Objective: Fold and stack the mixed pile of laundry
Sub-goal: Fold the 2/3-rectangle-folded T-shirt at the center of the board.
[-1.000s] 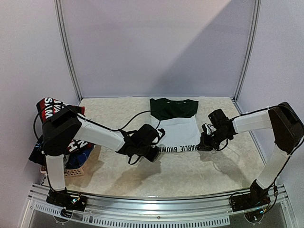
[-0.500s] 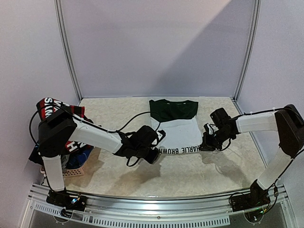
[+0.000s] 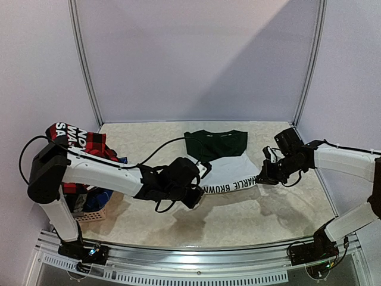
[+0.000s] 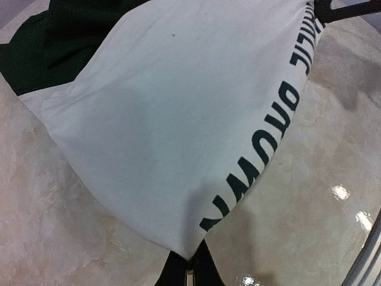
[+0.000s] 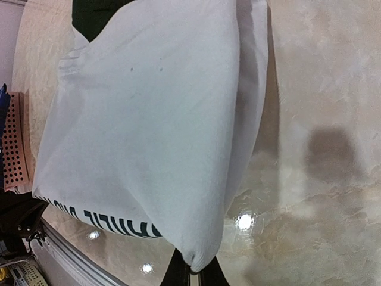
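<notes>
Two grippers, both clamped on one garment. The left gripper (image 3: 197, 192) is pinched tight on the hem corner of the white-and-dark-green T-shirt (image 3: 225, 162) at 7 o'clock of the cloth. The right gripper (image 3: 262, 177) is closed just as tight on the other hem corner at 4 o'clock. Both wrist views show the white fabric bunching to a point right in the fingertips.

The lettered hem runs taut between the two grips and sits raised, with a shadow on the table (image 3: 238, 220) beneath it. The green shoulder end lies flat toward 12 o'clock, close to the back wall (image 3: 196, 65) but apart from it.

Room to move: bare tabletop is widest from 5 to 7 o'clock, between the hem and the metal rail (image 3: 196, 255) at the near edge. There is a narrower bare strip at 3 o'clock, under the right arm and beside the side wall. Another opens at 10 to 11 o'clock, between the shirt and the heap.

Count: one T-shirt out on the table. One laundry pile (image 3: 89, 179) sits at 9 o'clock, hard against the left wall. One red-black plaid shirt (image 3: 74, 136) with white lettering crowns it, and blue pieces show below. How many garments are in that heap, I cannot tell. One pinkish basket (image 3: 93, 215) peeks out under the pile at 8 o'clock.
</notes>
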Robot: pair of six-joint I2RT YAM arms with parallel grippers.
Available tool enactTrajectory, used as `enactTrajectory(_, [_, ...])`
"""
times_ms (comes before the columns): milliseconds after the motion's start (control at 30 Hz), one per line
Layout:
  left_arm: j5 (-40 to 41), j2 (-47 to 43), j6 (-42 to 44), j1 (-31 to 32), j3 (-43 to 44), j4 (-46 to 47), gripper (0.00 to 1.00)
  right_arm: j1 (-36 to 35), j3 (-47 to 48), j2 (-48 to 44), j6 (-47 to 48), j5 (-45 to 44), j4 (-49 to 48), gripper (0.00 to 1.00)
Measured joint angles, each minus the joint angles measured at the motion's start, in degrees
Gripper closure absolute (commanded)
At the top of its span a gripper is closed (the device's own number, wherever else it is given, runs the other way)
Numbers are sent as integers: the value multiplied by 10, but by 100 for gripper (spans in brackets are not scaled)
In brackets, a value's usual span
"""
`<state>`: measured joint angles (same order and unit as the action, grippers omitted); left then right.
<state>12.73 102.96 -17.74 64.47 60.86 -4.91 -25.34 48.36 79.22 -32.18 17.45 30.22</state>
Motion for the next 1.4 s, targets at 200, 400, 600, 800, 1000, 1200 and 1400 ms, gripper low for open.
enactTrajectory(200, [21, -33, -14, 33, 0, -31, 100, -7, -11, -55, 0, 0, 31, 100])
enactTrajectory(400, [34, -50, -30, 61, 7, -64, 100, -16, -12, -108, -3, 0, 63, 100])
enactTrajectory(600, [53, -50, -40, 86, 50, -117, 100, -19, -6, -149, -9, -14, 105, 100])
enactTrajectory(800, [67, -58, -48, 96, 93, -167, 100, -20, 40, -163, -13, -37, 144, 100])
enactTrajectory(1000, [87, -60, -49, 92, 143, -207, 100, -22, 115, -146, -19, -99, 186, 100])
enactTrajectory(1200, [89, -59, -47, 68, 176, -215, 100, -25, 202, -79, -26, -161, 204, 100])
enactTrajectory(1400, [79, -56, -33, 14, 193, -214, 100, -29, 301, 25, -27, -203, 222, 100])
